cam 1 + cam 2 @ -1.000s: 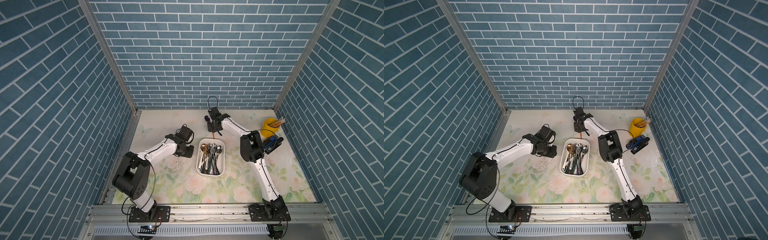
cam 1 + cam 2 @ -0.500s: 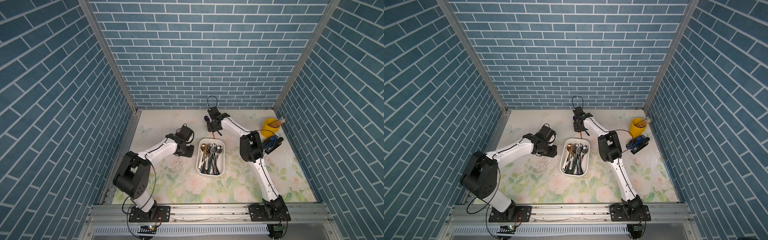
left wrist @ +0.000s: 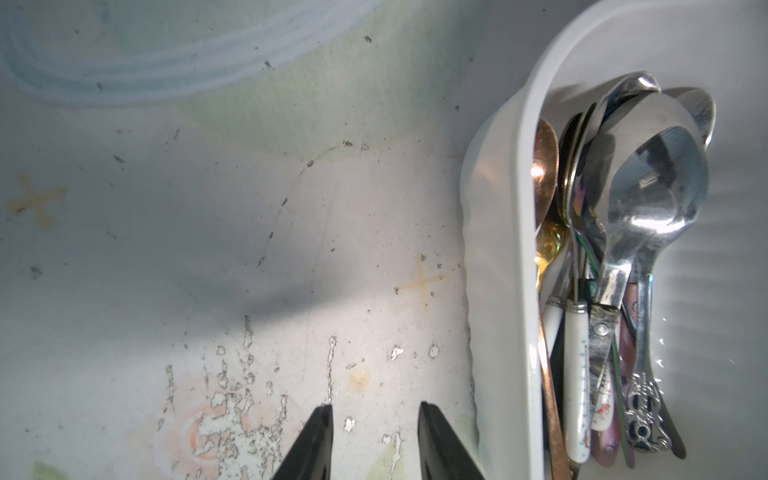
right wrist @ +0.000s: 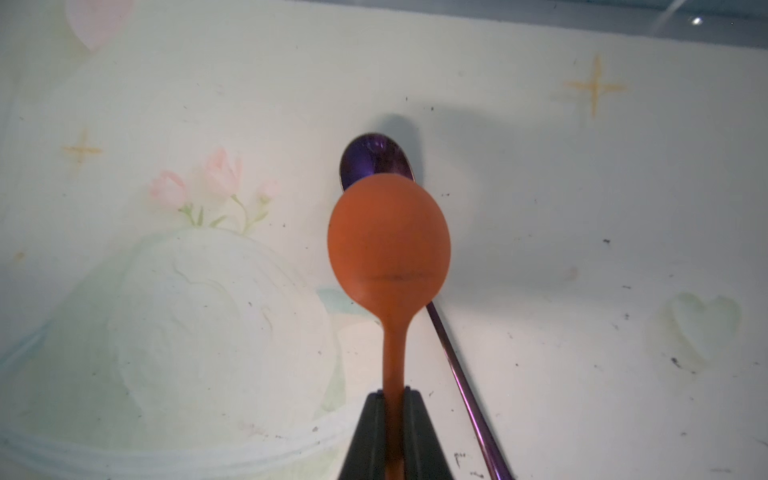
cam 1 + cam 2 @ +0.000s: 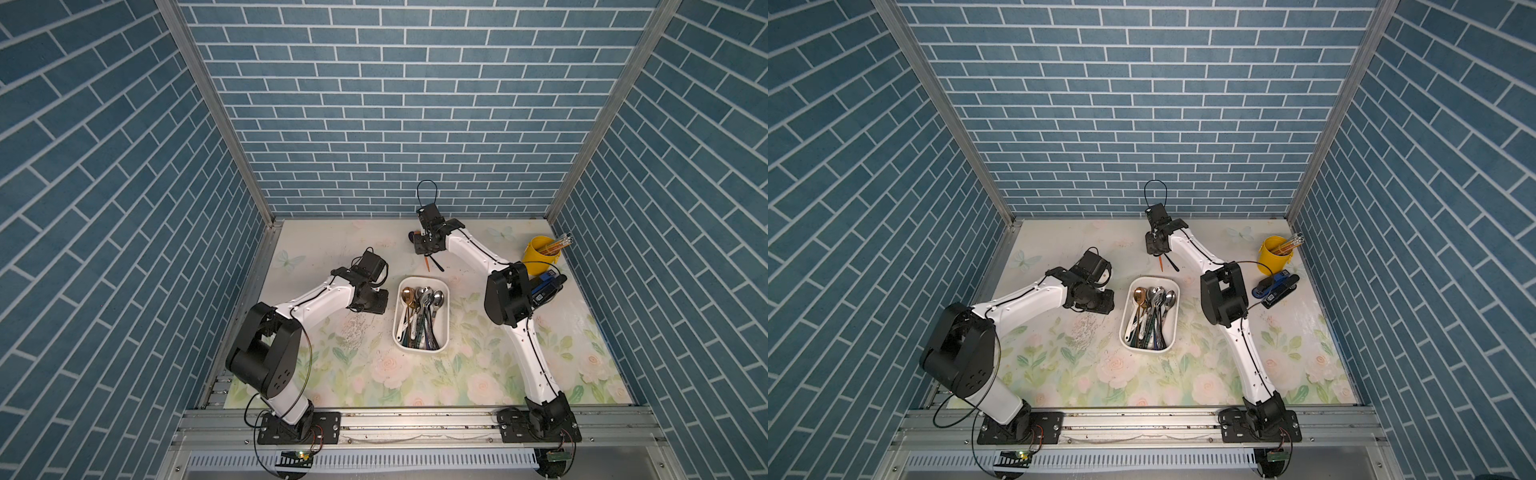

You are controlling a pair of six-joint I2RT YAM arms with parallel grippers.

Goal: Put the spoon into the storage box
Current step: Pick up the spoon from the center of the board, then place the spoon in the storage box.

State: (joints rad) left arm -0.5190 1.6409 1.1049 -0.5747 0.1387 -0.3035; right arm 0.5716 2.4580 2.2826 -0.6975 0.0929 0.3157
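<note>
- The right end effector (image 4: 392, 400) is clamped tight on the thin handle of an orange spoon (image 4: 388, 241). Only the right wrist view shows this close up, with the spoon's bowl pointing away from the camera.
- That same view reveals a purple spoon (image 4: 374, 160) lying on the floral surface (image 4: 582, 249). Its bowl is partly covered by the orange bowl, and its slim handle runs alongside the black fingers.
- In both top views the arm's wrist hides most of both spoons. Only an orange handle tip and a dark handle tip poke out beneath it, toward the storage box (image 5: 420, 350).
- The white storage box sits mid-surface between the two arms. The held spoon is apart from it, over the far part of the surface beyond the box's short end.
- The left wrist view shows the box's contents in detail: a heap of spoons (image 3: 648, 187) with silver, copper and gold bowls at one end and patterned handles at the other.
- The left end effector (image 3: 375, 409) stands partly open with nothing between its fingers, just beside the box's long wall.
- Only the top views take in the yellow cup (image 5: 538, 255) of pencils and a blue stapler (image 5: 1277, 289) at the right edge.
</note>
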